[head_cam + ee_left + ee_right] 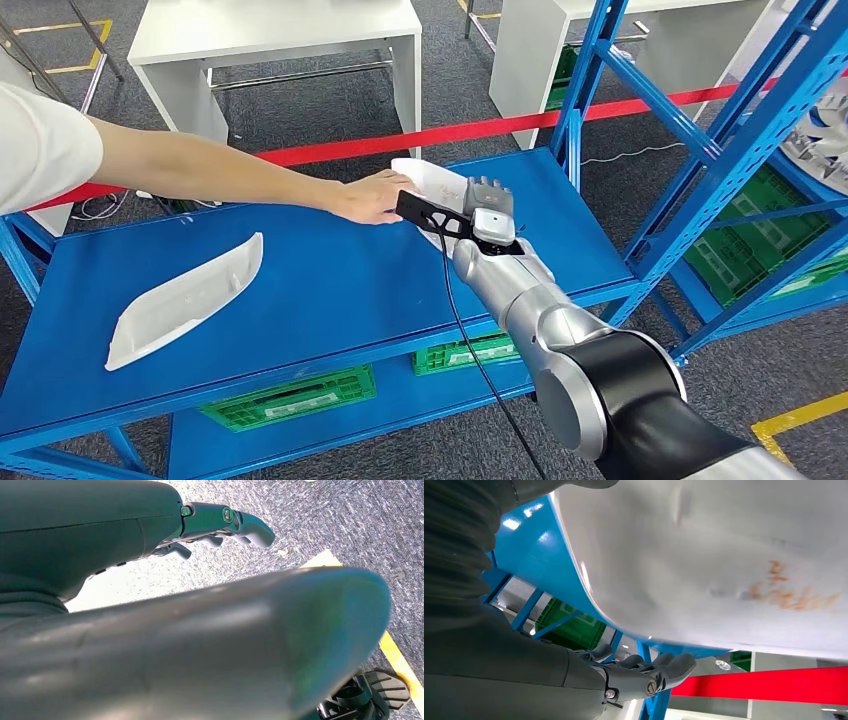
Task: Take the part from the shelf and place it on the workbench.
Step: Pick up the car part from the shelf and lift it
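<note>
Near the far edge of the blue shelf (330, 290), the white moulded part (425, 185) is at the right hand (488, 212), whose fingers (659, 672) reach beneath it; a firm grasp cannot be told. A person's hand (372, 198) touches the part. Another white part (185, 298) lies near the shelf's left edge. The left hand (215, 525) hangs over carpet, fingers released.

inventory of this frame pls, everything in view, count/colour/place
White part: 1, white, back of shelf top, at the right hand and the person's hand.
Second white part: 1, white, left on shelf top.
Shelf: 1, blue.
Crates: several, green, lower shelves.
Tables: 2, white, behind.
Barrier tape: 1, red, behind shelf.
Person's hand: 1, on the part.
Right hand: at the part, grip unclear.
Left hand: hanging over carpet, holds nothing.
</note>
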